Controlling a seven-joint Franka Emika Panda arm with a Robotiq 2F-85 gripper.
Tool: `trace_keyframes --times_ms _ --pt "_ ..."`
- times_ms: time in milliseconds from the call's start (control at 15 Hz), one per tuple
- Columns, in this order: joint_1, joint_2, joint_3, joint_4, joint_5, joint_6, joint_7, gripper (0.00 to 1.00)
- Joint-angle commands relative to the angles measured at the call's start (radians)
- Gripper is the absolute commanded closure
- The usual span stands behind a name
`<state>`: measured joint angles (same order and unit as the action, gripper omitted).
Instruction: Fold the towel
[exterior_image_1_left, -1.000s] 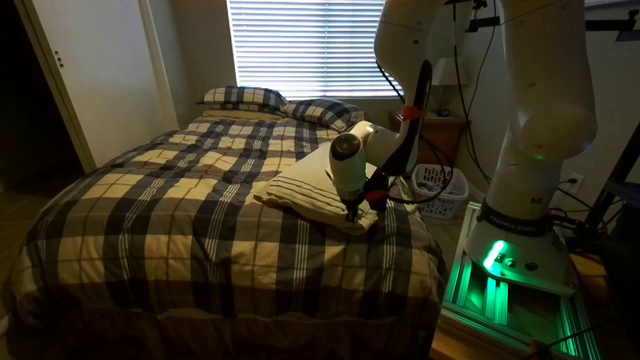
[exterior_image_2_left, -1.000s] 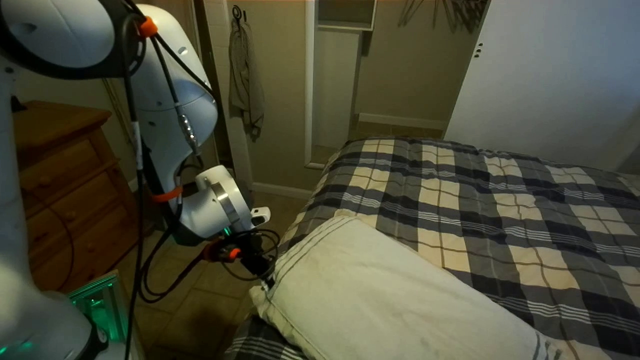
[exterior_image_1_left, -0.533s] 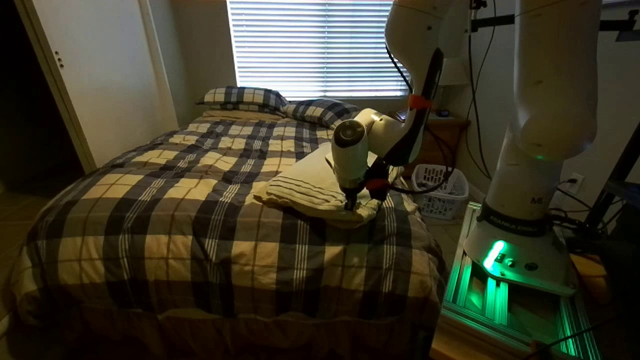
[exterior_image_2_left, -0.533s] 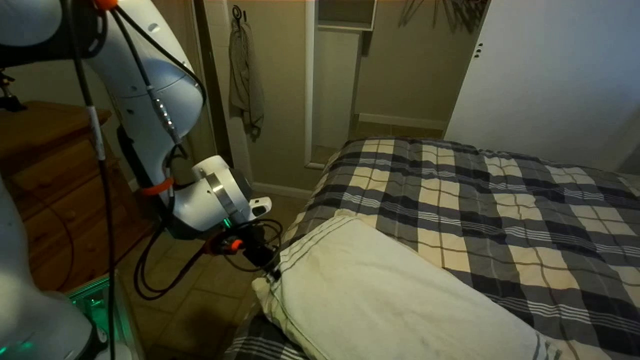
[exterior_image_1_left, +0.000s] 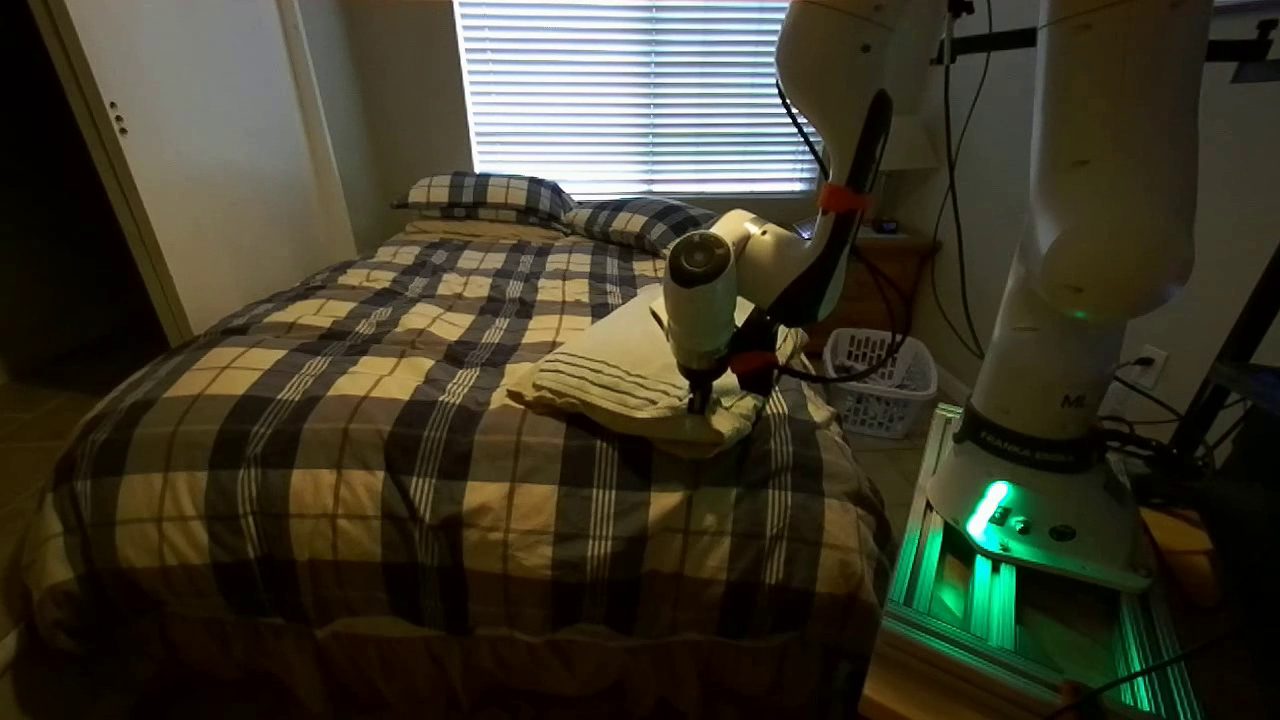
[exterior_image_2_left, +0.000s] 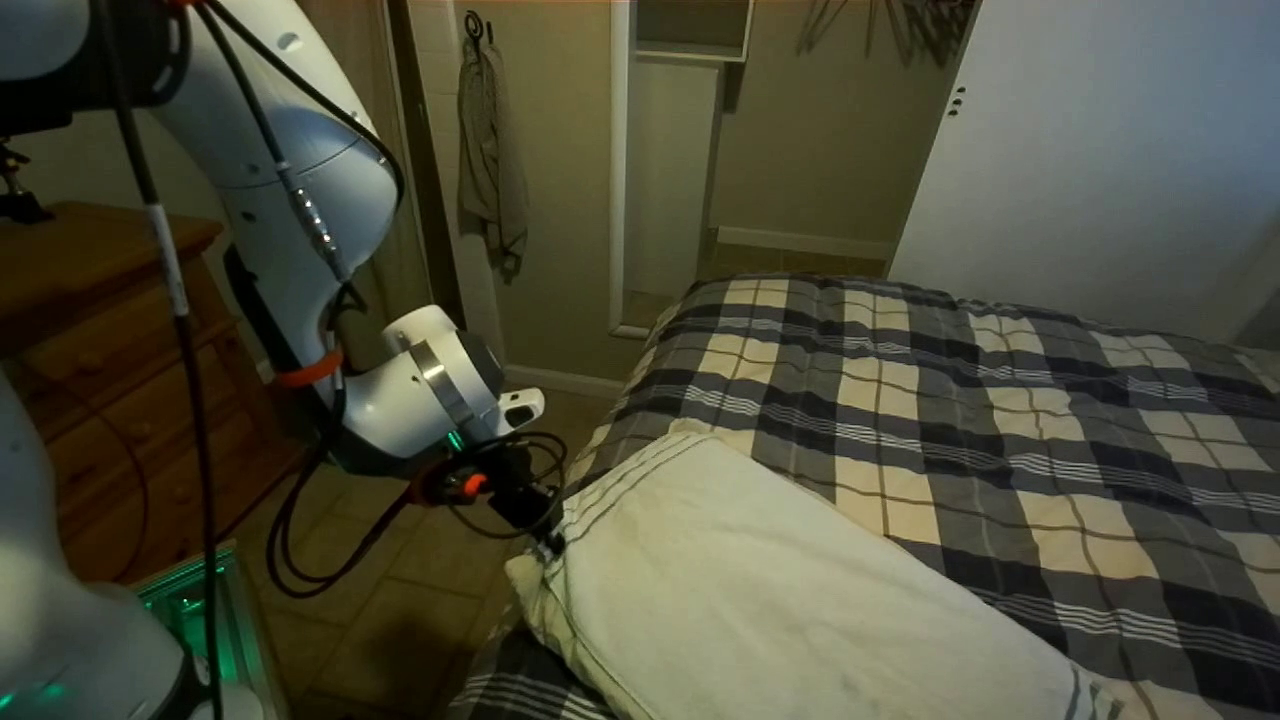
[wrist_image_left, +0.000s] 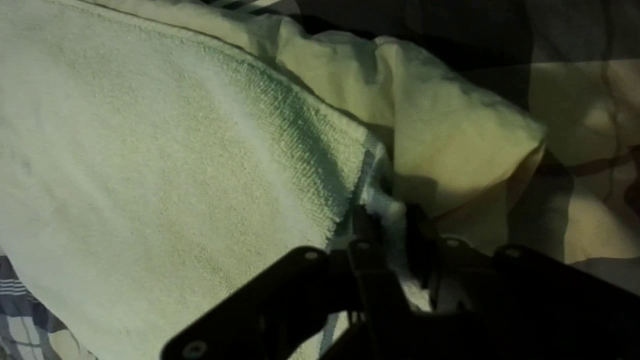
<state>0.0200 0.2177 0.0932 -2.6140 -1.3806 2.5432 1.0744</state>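
Towel (exterior_image_2_left: 760, 580), cream with dark-striped ends

Ambient level: dim. Primary source: window blinds (exterior_image_1_left: 640, 95), glaring almost white from where I stand. Secondary source: a green indicator strip (exterior_image_1_left: 989, 508), which tints the metal frame (exterior_image_1_left: 995, 600) below it. The doorway (exterior_image_1_left: 60, 230) registers as near black; the bed skirt (exterior_image_1_left: 500, 665) lies in shadow. In the wrist view, the end effector (wrist_image_left: 392, 222) is underexposed and slightly blurred; a dark, greenish shadow crosses the towel (wrist_image_left: 150, 175).
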Motion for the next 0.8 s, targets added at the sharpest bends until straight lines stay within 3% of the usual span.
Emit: trace_keyframes --times_ms 0,67,133,267,467,733 --pt "0.016 -0.044 -0.012 -0.021 -0.007 -0.012 -0.010 0.47" --pt "0.016 -0.048 -0.012 -0.021 -0.008 -0.013 -0.009 0.41" --pt "0.016 -0.051 -0.012 -0.021 -0.011 -0.014 -0.005 0.85" --pt "0.017 -0.058 -0.012 -0.022 -0.010 -0.017 -0.006 0.81" --pt "0.016 -0.066 -0.013 -0.023 -0.012 -0.018 -0.005 0.99" --pt "0.016 -0.095 -0.014 -0.032 -0.016 -0.024 -0.008 0.98"
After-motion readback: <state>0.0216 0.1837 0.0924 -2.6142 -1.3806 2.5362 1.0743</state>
